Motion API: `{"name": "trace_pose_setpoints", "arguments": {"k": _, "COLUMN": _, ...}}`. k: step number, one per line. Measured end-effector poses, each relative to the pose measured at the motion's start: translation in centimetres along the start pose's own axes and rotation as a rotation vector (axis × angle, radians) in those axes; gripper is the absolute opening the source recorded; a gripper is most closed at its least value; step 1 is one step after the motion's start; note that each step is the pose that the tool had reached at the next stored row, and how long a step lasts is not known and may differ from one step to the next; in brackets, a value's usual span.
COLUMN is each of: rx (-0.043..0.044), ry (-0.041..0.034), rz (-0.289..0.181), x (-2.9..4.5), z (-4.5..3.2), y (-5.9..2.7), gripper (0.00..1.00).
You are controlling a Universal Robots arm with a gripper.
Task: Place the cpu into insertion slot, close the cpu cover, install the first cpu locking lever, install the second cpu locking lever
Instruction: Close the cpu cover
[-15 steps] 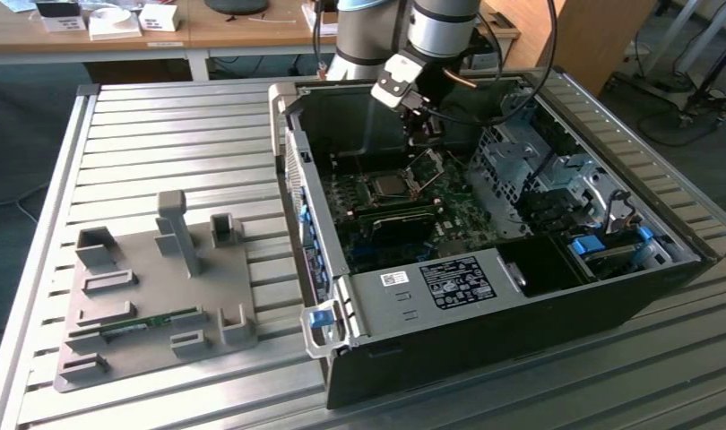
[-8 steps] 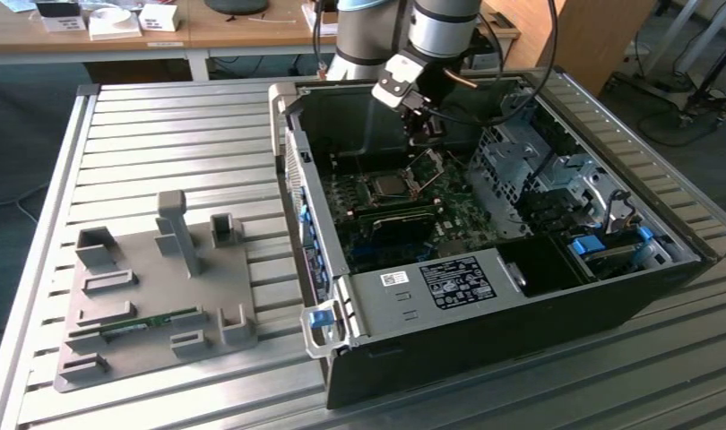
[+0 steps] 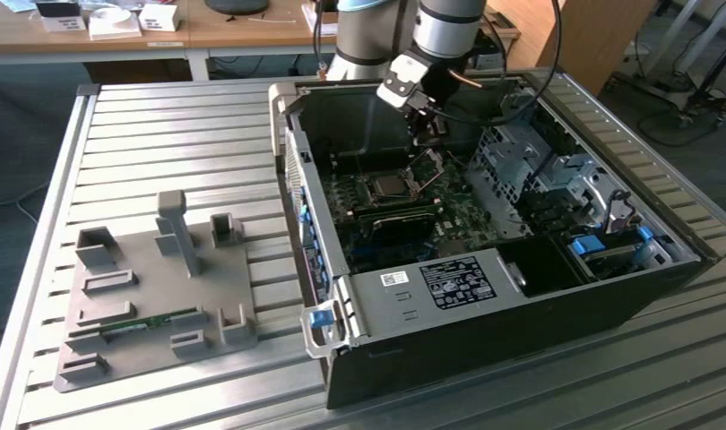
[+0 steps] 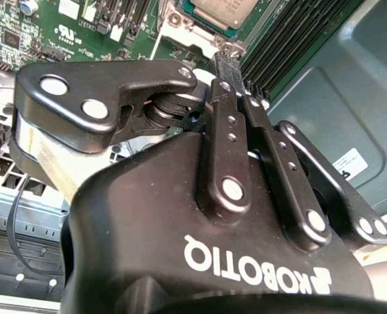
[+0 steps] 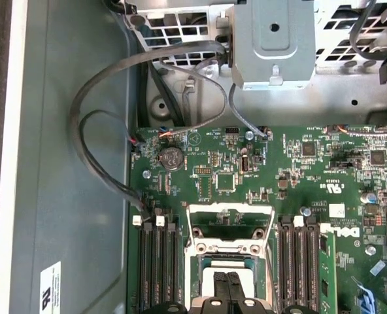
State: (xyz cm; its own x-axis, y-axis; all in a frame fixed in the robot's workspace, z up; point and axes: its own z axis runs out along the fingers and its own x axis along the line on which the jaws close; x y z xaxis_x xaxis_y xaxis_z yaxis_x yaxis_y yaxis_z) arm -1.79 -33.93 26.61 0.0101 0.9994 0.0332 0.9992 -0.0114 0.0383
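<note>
The cpu [image 3: 387,185] lies flat in its socket on the green motherboard [image 3: 459,215], and its silver top [image 4: 221,9] is in the second wrist view. The cpu cover [image 3: 427,170], a silvery frame, stands tilted up at the socket's far side. Its square opening and rim [image 5: 231,210] are in the first wrist view. My gripper [image 3: 431,134] reaches down into the open computer case, just above the cover's raised edge. Its black fingers [image 4: 227,60] are shut with nothing visible between them. The gripper [image 5: 229,288] hangs over the socket.
Black memory slots [image 5: 157,261] flank the socket. Grey cables [image 5: 102,150] loop along the case wall, and a metal drive cage [image 3: 531,166] stands on the exterior view's right. On the slatted table [image 3: 159,125], a grey fixture plate [image 3: 159,296] holds a memory stick.
</note>
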Motion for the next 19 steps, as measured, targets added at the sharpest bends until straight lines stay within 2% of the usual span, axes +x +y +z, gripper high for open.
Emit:
{"name": "trace_pose_setpoints", "arguments": {"k": 7, "rx": 0.0000, "ry": -0.0001, "rz": 0.000, "x": 0.01, "z": 0.12, "y": 0.91, "gripper": 0.11}}
{"name": "trace_pose_setpoints", "arguments": {"k": 19, "rx": 0.0001, "ry": -0.0002, "rz": 0.000, "x": 0.07, "z": 0.29, "y": 3.09, "gripper": 0.11}}
